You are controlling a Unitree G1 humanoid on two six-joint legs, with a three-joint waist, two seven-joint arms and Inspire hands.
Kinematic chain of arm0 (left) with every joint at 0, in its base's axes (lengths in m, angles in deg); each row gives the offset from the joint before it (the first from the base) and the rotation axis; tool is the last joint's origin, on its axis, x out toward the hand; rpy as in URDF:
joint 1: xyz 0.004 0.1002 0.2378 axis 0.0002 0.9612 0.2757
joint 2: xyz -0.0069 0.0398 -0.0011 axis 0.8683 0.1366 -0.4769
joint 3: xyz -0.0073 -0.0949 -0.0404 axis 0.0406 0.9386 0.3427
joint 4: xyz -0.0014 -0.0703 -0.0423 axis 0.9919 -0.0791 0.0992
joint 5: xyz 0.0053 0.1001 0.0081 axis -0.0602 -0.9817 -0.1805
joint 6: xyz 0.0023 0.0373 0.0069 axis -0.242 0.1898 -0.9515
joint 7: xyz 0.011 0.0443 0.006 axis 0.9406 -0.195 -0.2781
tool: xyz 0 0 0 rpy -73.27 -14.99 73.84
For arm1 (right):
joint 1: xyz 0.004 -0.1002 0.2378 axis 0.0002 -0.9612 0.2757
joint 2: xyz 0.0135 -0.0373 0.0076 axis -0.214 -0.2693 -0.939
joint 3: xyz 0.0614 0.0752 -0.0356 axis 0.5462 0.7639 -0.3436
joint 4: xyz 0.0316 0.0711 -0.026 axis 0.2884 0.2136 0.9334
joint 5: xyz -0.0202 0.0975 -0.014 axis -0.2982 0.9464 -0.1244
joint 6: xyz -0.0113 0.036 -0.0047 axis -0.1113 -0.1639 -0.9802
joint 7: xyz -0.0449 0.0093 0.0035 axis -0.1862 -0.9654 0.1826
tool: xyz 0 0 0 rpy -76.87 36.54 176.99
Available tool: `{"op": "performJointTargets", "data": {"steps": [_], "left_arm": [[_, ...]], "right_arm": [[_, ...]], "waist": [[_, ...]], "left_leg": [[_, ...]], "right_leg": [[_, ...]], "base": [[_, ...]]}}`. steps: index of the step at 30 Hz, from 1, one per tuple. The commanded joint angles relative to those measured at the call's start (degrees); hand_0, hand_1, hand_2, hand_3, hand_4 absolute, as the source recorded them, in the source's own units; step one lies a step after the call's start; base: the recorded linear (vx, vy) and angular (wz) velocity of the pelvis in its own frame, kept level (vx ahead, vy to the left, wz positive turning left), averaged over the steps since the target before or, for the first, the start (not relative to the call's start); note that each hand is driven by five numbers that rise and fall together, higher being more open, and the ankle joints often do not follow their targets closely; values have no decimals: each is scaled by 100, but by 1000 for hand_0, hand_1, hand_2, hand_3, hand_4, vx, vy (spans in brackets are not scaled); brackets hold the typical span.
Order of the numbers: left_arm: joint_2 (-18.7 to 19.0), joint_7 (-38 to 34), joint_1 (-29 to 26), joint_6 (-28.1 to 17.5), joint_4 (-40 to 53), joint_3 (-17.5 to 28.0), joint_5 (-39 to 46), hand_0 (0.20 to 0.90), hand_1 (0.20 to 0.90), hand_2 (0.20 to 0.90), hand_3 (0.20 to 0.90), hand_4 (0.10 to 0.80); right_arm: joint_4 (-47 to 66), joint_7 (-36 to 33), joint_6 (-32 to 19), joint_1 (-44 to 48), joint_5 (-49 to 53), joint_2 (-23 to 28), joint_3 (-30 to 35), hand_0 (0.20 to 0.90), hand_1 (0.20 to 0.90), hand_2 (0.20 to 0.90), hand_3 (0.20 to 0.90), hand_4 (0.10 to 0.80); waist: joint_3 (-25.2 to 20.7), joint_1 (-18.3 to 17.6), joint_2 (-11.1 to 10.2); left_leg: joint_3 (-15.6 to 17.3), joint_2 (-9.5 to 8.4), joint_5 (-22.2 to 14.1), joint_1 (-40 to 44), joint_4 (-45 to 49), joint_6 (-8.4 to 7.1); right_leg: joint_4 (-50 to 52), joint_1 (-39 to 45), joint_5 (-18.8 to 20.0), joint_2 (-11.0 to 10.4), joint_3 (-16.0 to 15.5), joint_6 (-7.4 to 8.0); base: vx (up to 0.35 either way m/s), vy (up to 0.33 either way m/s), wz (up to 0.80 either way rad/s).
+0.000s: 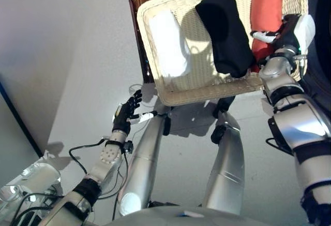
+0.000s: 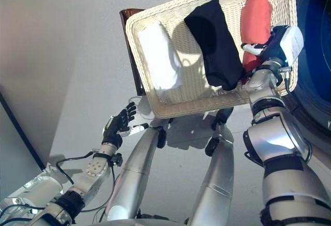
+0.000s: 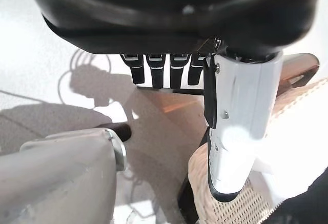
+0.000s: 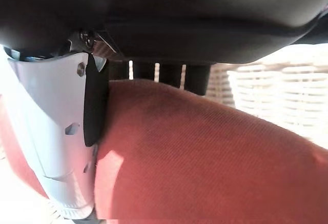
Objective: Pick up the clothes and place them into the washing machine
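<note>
A shallow wicker basket [image 1: 207, 95] holds a white cloth [image 1: 168, 42], a black cloth [image 1: 225, 29] and a red cloth [image 1: 266, 9]. The black cloth lies in the basket's middle. My right hand [image 1: 289, 29] is in the basket's right end, on the red cloth. In the right wrist view its white-covered thumb [image 4: 56, 131] presses one side of the red cloth [image 4: 205, 157], and its fingers go down behind the bulge. My left hand [image 1: 126, 112] hangs low at the left, away from the basket, with straight fingers [image 3: 159, 70] and nothing in it.
The basket rests on a dark brown box [image 1: 142, 34], whose corner sticks out at the left. The washing machine's dark opening [image 2: 315, 81] is at the right edge, right beside the basket. Pale floor lies to the left.
</note>
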Motion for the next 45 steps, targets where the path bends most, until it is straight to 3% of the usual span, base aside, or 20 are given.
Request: {"op": "performJointTargets", "data": {"steps": [1,6,8,16,17,19,30,35,36,38,39,40,45], "left_arm": [[32,-35,299,-342,151,99,6,900,900,900,900,800],[-27,66,286,-299,-211,150,40,900,900,900,900,800],[-68,122,337,-240,-502,192,60,900,900,900,900,800],[-263,355,442,-49,-1472,277,63,900,900,900,900,800],[-285,363,476,-59,-1554,281,83,900,900,900,900,800],[-346,406,546,-19,-1748,277,109,900,900,900,900,800],[-501,506,803,-34,-1922,330,164,900,900,900,900,800],[-477,532,935,-110,-1835,289,238,900,900,900,900,800],[-454,523,986,-125,-1826,259,224,900,900,900,900,800],[-442,486,1015,-168,-1832,205,228,900,900,900,900,800],[-438,489,1026,-180,-1817,173,248,900,900,900,900,800],[-426,507,1046,-196,-1742,139,280,900,900,900,900,800],[-416,562,1041,-239,-1552,102,438,900,900,900,900,800]], "right_arm": [[248,-37,-98,-258,326,222,-48,200,200,200,200,300],[628,239,-471,-600,1490,9,668,200,200,200,200,300],[792,448,-722,-720,2491,-160,1236,200,200,200,200,300],[1163,1220,-1305,-1188,4824,-635,2510,200,200,200,200,300],[1306,1263,-1440,-1197,5185,-731,2716,200,200,200,200,300],[1435,1377,-1585,-1240,5579,-846,3002,200,200,200,200,300],[1647,1463,-1840,-1139,6018,-688,3388,200,200,200,200,300],[2062,1045,-2194,-649,5780,-23,3528,200,200,200,200,300],[2184,741,-2399,-397,5574,366,3574,200,200,200,200,300],[2461,198,-2712,-175,5220,591,3671,200,200,200,200,300],[2571,57,-2776,-97,5139,706,3742,241,241,241,241,329],[2684,-19,-2770,14,5025,835,3710,900,900,900,900,800],[2843,-67,-2702,202,4912,905,3458,900,900,900,900,800]], "waist": [[-61,-117,431],[-177,-186,400],[-263,-221,389],[-473,-263,406],[-457,-274,419],[-526,-271,448],[-784,-239,613],[-844,-182,779],[-892,-163,859],[-943,-132,963],[-980,-111,1014],[-1013,-83,1052],[-1107,-24,1246]], "left_leg": [[-340,14,-230,164,-236,-551],[-339,52,-97,671,-706,-581],[-332,73,-71,917,-868,-585],[-336,93,-23,1539,-1195,-582],[-270,108,173,1568,-1279,-561],[-285,119,213,1722,-1404,-563],[-304,108,348,2096,-1837,-602],[-278,99,343,2112,-1898,-610],[-257,79,342,2099,-1914,-615],[-241,65,352,2098,-1955,-619],[-244,53,355,2101,-1980,-619],[-236,39,360,2098,-1993,-619],[-154,-37,342,2119,-2029,-610]], "right_leg": [[-41,766,-517,180,-48,-53],[-442,1214,-408,268,-76,-34],[-626,1473,-383,314,-79,-33],[-972,2012,-320,375,-5,-30],[-1075,2036,-146,374,-41,-63],[-1181,2179,-129,388,-13,-53],[-1414,2411,-116,424,79,-42],[-1431,2361,-119,435,158,-35],[-1444,2316,-113,415,194,-22],[-1440,2270,-119,396,243,-7],[-1429,2241,-133,381,273,-2],[-1413,2211,-141,366,305,4],[-1370,2070,-108,313,473,25]], "base": [[25,-30,-14],[22,-37,-11],[11,-42,-11],[6,-15,-14],[-91,-5,-14],[-28,-8,-12],[28,-10,-6],[6,8,-2],[22,51,-8],[25,56,-6],[20,47,-4],[16,58,-5],[15,66,-12]]}}
